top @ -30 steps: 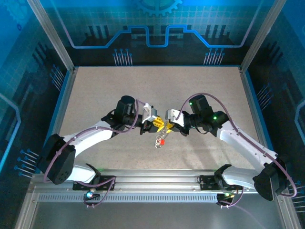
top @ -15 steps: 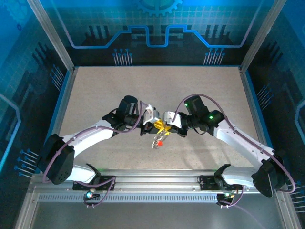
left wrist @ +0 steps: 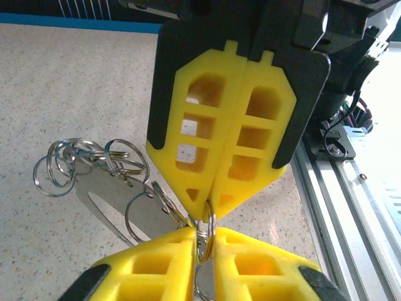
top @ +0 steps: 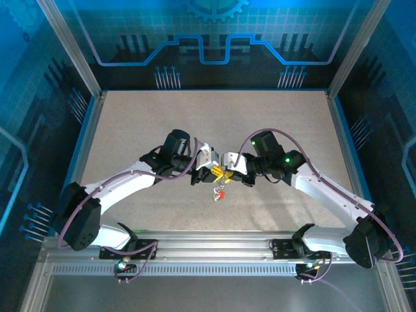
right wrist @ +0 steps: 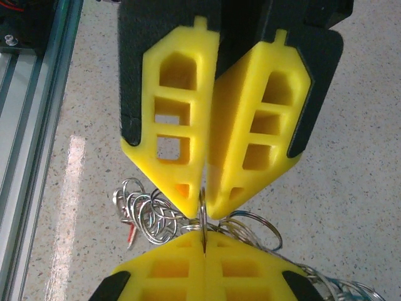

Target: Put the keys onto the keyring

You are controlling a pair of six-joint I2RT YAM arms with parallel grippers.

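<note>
Left gripper (left wrist: 203,243) and right gripper (right wrist: 203,241) meet tip to tip, the right clamped on the keyring (left wrist: 201,227), the left still closing on it. The red key (top: 222,193) hangs beneath.

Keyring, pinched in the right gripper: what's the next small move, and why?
Probably steady the right gripper and twist the left gripper slightly to pry apart the coils of the keyring. The right is shut on that thin ring, the left still slightly open around it. The bunch of rings and the red key hang beneath them, and no gap for a key looks open yet.
</note>
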